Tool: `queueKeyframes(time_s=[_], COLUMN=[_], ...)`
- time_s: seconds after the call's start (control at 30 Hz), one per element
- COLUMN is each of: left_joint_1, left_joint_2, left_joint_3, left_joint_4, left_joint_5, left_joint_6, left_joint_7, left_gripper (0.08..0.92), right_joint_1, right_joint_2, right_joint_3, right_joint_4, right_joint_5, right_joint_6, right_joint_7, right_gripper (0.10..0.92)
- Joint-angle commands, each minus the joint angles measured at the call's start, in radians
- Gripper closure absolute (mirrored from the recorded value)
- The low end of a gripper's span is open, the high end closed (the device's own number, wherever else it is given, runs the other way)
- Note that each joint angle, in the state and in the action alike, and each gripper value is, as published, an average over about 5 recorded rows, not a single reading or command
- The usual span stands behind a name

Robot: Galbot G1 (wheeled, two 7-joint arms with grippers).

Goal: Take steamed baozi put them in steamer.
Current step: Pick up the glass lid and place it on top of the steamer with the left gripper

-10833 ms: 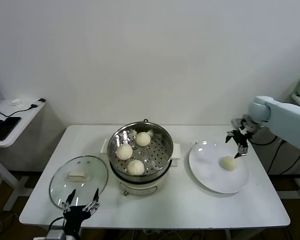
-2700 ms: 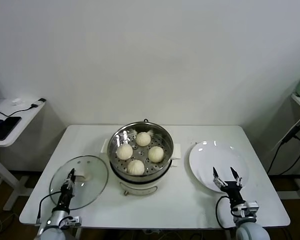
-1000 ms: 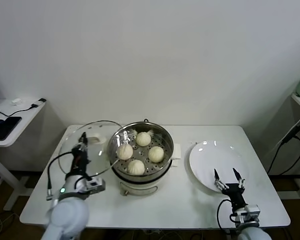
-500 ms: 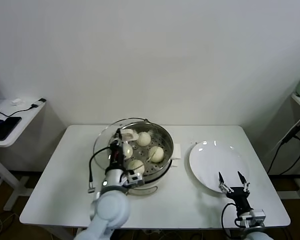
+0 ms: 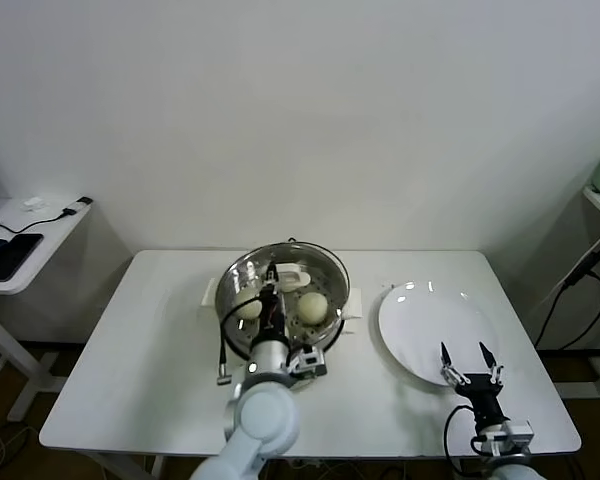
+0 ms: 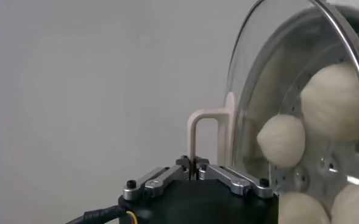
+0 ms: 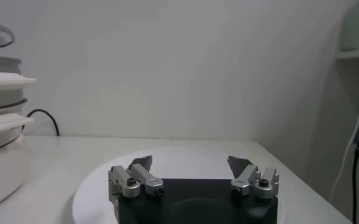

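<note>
Surface [image 5: 130, 350]: a white table against a pale wall; everything stands on it.
Steamer [image 5: 242, 270]: a shiny steel pot on a cream base, at the middle of the surface, with a perforated tray inside.
Plate [image 5: 420, 320]: white and flat, bare, to the right of the steamer and apart from it.
Lid [image 6: 270, 79]: round glass with a steel rim and a white handle [image 6: 205, 131], held over the steamer mouth and not yet seated, as far as I can judge.
Baozi [image 5: 312, 306]: pale round buns already lying on the steamer tray; the wrist view shows them through the glass, and the head view shows only some of them past the arm.
Left claw [image 6: 194, 173]: closed tight on the lid's white handle, hanging above the steamer, near the centre of the pot.
Right claw [image 5: 470, 365]: jaws spread wide and holding nothing, parked low at the near edge of the surface, just in front of the plate.
Step in hand: judging by the full tray and bare plate, the buns are in and the lid is being put on.
Doing it well: level the lid, centre its rim over the pot rim, lower slowly until it sits all round, and only then let go; a tilted set-down could slide off or press a bun.
</note>
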Motion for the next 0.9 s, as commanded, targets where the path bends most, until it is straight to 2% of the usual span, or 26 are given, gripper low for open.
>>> queueKeyframes(time_s=[0.03,0.53,0.8,0.9], left_joint_1=[-0.019,-0.004,-0.007,-0.005], left_joint_2=[-0.021,-0.027,-0.019,-0.007], left_joint_3=[0.019,-0.001,0.001,0.008], left_joint_4=[0.075,0.108,0.088,0.061], left_joint_5=[0.078,0.107,0.109,0.091], left_joint_6=[-0.003,-0.01,-0.018,-0.018], left_joint_7=[-0.013,-0.029,-0.019,-0.003], left_gripper=[0.869,0.869,0.869,0.833], right_joint_1=[0.002,0.01,0.013,0.012], right_joint_2=[0.001,0.007,0.012,0.012], right_joint_3=[0.003,0.007,0.003,0.001], right_joint_4=[-0.001,-0.009,-0.014,-0.009], right_joint_5=[0.0,-0.018,-0.036,-0.038], right_joint_6=[0.013,0.036,0.053,0.05], right_joint_7=[0.009,0.016,0.016,0.01], right_gripper=[0.203,0.202,0.202,0.203])
